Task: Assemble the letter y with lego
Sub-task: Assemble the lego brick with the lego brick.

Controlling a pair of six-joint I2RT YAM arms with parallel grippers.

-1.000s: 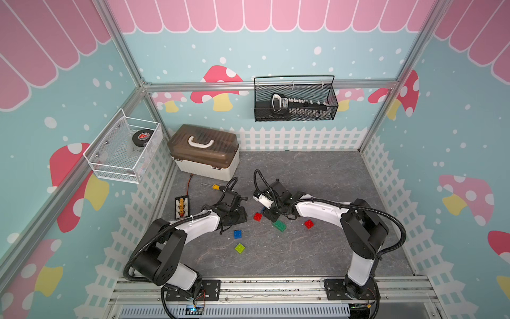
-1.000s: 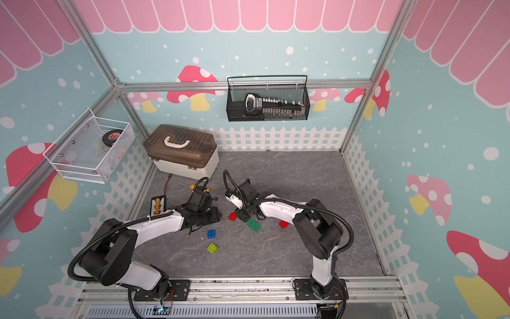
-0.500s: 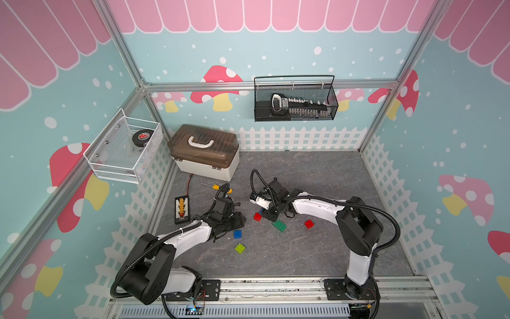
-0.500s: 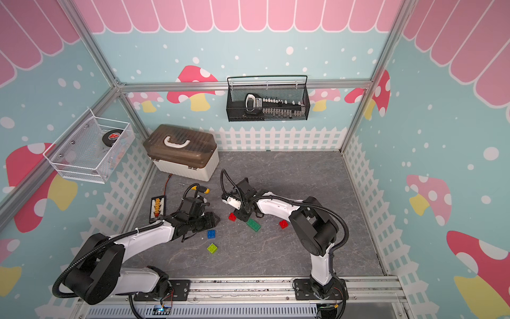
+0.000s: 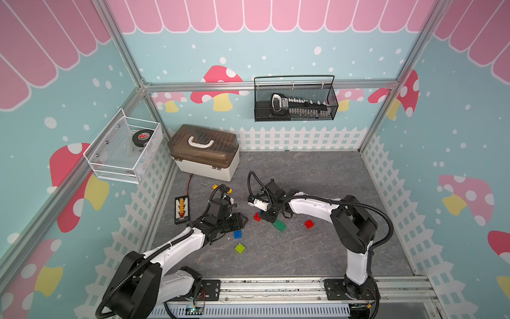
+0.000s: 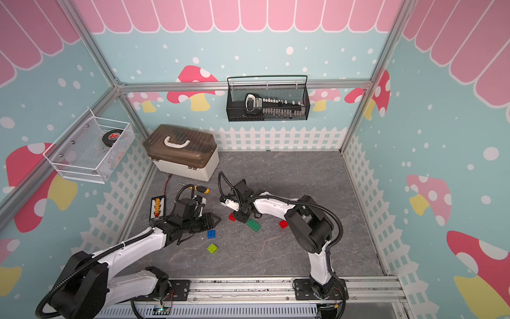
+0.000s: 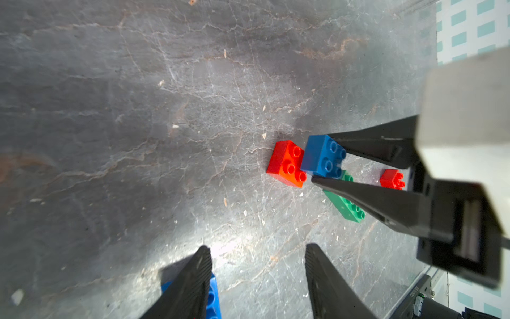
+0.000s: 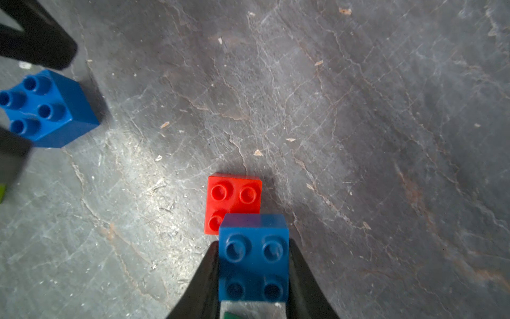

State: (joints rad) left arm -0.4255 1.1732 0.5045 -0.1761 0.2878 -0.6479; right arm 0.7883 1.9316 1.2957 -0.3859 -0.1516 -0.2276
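Since a second earlier, the left arm had been drawn back toward the near rail, and the left gripper (image 7: 258, 265) had been raised a little beside the loose blue brick (image 5: 238, 234). Nearest the rail, the lime brick (image 5: 240, 248) was seen alone on the grey surface (image 5: 303, 179), with the loose blue brick just beyond it. The left jaws were held about half open with nothing between them. The loose blue brick lay outside one finger (image 7: 193, 279), and contact could not be told.

Farther in, the right gripper (image 5: 269, 218) was closed on a second blue brick (image 8: 254, 256), studs up, and this brick was held over one corner of a red brick (image 8: 234, 193) on the surface. No letter had been joined yet. A dark green brick (image 5: 279, 226) lay just beside the right jaws, and another red brick (image 5: 309, 223) lay apart, toward the right arm.

Beyond these, a black strip with yellow-orange connectors (image 5: 182, 205) and a screwdriver (image 5: 220, 187) were seen. A brown-lidded box (image 5: 204, 150) stood at the back wall, where a black wire basket (image 5: 295, 114) was hung.
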